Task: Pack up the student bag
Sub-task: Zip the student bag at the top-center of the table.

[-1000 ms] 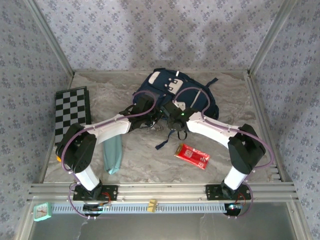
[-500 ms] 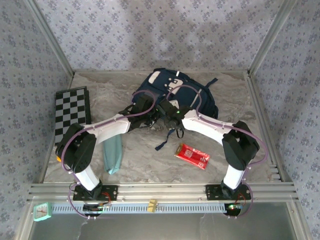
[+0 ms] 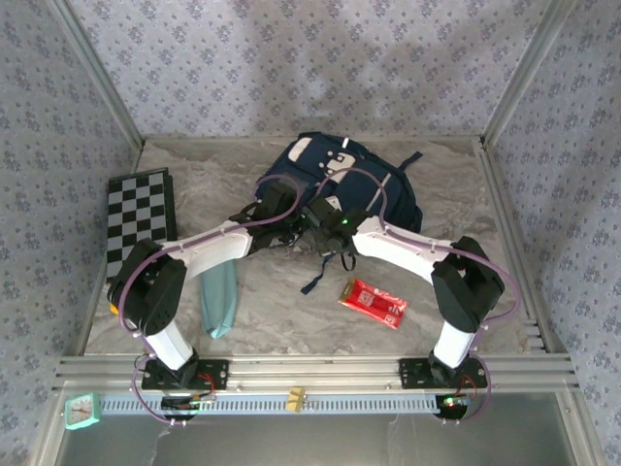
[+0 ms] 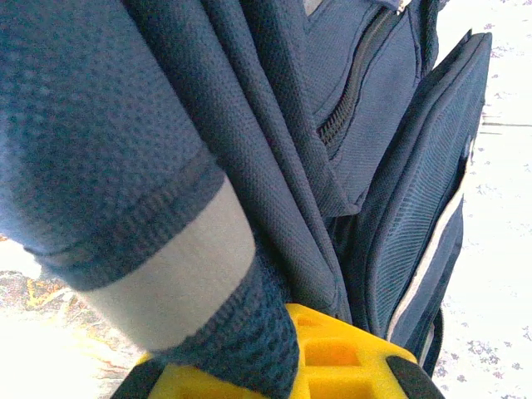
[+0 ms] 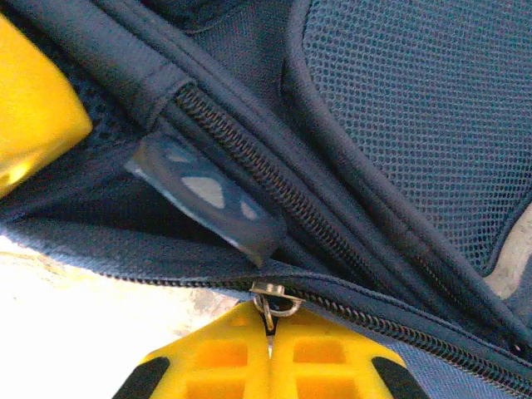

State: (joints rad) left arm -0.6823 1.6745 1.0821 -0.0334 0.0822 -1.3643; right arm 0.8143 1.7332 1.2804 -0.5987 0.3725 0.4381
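The navy student bag (image 3: 361,177) lies at the back middle of the table, its white panel facing up. My left gripper (image 3: 291,221) is at the bag's near-left edge and is shut on a fold of its blue mesh fabric with a grey band (image 4: 166,283). My right gripper (image 3: 326,219) is close beside the left one, shut on the metal zipper pull (image 5: 278,301) of a partly open zipper (image 5: 249,174). A blue rubber tab (image 5: 208,199) hangs just above the pull. A yellow finger of the left gripper (image 5: 33,108) shows at the upper left of the right wrist view.
A folded chessboard (image 3: 141,218) lies at the left. A teal cloth item (image 3: 221,299) rests by the left arm, and a red packet (image 3: 374,301) lies in front of the right arm. A loose bag strap (image 3: 320,272) trails toward the front.
My right gripper has shifted left to the bag's near edge and closed on the zipper pull. The left gripper has kept its hold on the fabric.
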